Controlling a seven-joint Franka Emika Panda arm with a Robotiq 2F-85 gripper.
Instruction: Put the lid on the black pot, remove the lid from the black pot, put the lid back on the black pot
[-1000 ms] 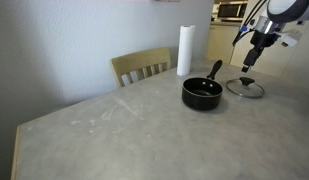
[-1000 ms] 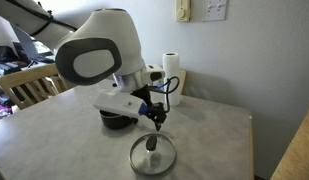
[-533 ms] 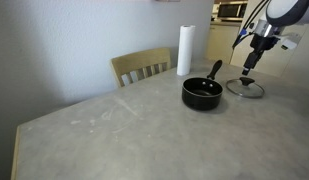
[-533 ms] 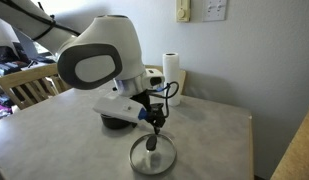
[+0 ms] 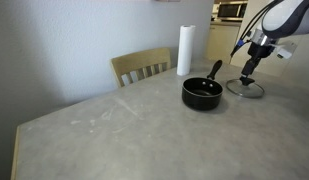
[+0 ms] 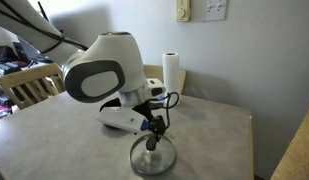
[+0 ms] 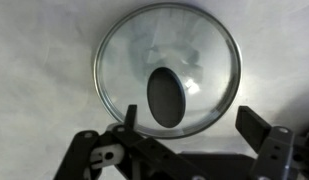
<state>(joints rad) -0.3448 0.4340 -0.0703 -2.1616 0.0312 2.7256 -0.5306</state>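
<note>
Reaching for the lid (image 7: 166, 40), I am hovering my gripper (image 7: 191, 120) wide open, empty; next, probably pinching its knob (image 7: 166, 97), lifting toward the black pot (image 5: 202, 94) at nine o'clock.

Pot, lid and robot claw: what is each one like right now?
the black pot: upright, uncovered.
the lid: flat on the table beside the black pot, not on it.
gripper: open, above the lid's knob.
paper towel roll: standing upright.
</note>
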